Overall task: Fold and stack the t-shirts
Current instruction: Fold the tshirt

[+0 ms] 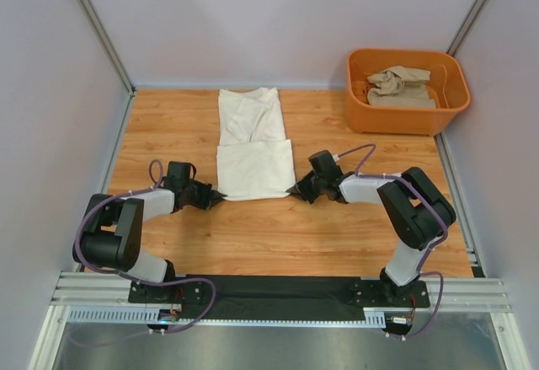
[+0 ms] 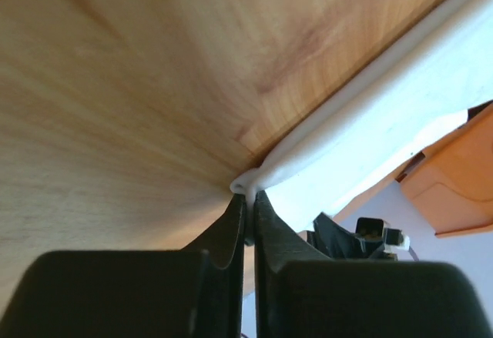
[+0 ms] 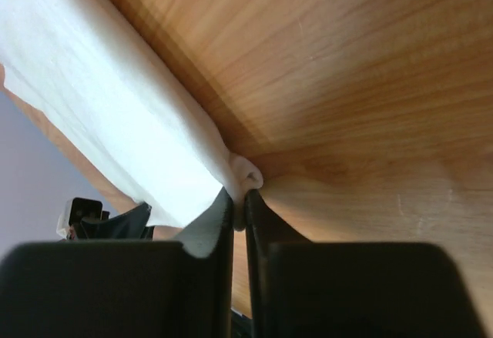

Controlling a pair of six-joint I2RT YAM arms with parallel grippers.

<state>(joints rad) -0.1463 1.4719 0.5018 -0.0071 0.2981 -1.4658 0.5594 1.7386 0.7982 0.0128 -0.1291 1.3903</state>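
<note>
The cream-white t-shirt (image 1: 251, 142) lies on the wooden table (image 1: 253, 235), folded narrow, with its near part doubled over into a rectangle. My left gripper (image 1: 221, 195) is shut on the near left corner of that fold; the pinched cloth (image 2: 248, 182) bunches at the fingertips. My right gripper (image 1: 291, 191) is shut on the near right corner; the cloth (image 3: 248, 173) bunches there too. The sandy beige t-shirt (image 1: 399, 86) lies crumpled in the orange tub (image 1: 362, 115) at the back right.
Grey walls stand close on the left, right and back of the table. The arm bases sit on a black rail (image 1: 286, 290) at the near edge.
</note>
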